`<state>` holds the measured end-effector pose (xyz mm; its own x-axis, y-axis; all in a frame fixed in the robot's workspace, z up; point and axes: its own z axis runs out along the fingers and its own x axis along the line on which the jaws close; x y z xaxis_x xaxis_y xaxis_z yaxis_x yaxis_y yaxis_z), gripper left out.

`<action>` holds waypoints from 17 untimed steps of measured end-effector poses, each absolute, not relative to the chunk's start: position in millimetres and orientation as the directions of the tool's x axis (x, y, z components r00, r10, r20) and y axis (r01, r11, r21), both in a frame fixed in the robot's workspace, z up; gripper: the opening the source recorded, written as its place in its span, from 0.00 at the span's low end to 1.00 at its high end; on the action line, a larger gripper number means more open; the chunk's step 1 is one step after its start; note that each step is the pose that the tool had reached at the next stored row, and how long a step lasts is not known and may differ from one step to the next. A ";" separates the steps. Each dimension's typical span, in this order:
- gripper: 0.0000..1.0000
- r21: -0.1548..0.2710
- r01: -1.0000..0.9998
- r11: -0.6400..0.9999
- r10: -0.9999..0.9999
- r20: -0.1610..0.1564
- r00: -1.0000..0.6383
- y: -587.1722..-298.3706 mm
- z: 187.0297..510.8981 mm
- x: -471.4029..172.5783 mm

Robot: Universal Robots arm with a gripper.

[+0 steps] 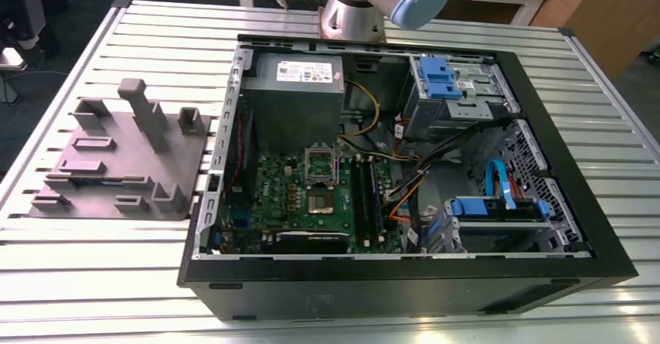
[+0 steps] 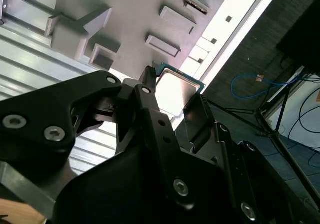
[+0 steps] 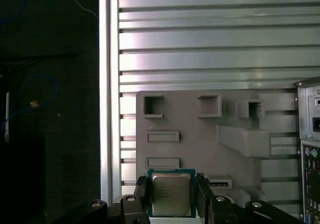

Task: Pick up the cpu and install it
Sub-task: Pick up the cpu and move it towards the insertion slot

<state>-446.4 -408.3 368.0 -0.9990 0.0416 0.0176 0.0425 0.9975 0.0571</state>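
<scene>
The cpu point(image 3: 171, 193), a small square chip with a silvery top and a green rim, sits between the two black fingers of my gripper point(image 3: 172, 200), which is shut on its opposite edges. In the second wrist view the cpu point(image 2: 176, 87) is clamped at the tips of the gripper point(image 2: 172, 104), lifted above the grey holder block point(image 2: 130, 14). Below the chip in the first wrist view lies the holder block point(image 3: 200, 129) with its recesses. In the exterior view the arm point(image 1: 382, 4) stands at the table's far edge, and the motherboard's socket point(image 1: 321, 197) lies inside the open computer case point(image 1: 413, 267).
The holder block point(image 1: 124, 158) with upright posts stands at the exterior view's left of the case, on the slatted metal table point(image 1: 83, 282). Long black memory sticks point(image 1: 366, 193), cables point(image 1: 413, 182) and blue drive bays point(image 1: 443, 81) crowd the case. The table's edge point(image 3: 107, 84) is near the block.
</scene>
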 end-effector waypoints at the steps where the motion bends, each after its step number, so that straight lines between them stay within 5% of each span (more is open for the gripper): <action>1: 0.47 0.057 0.043 0.997 0.042 0.017 -0.999 -408.2 368.0 -446.4; 17: 0.47 0.057 0.043 0.997 0.042 0.018 -0.999 -408.2 368.3 -440.1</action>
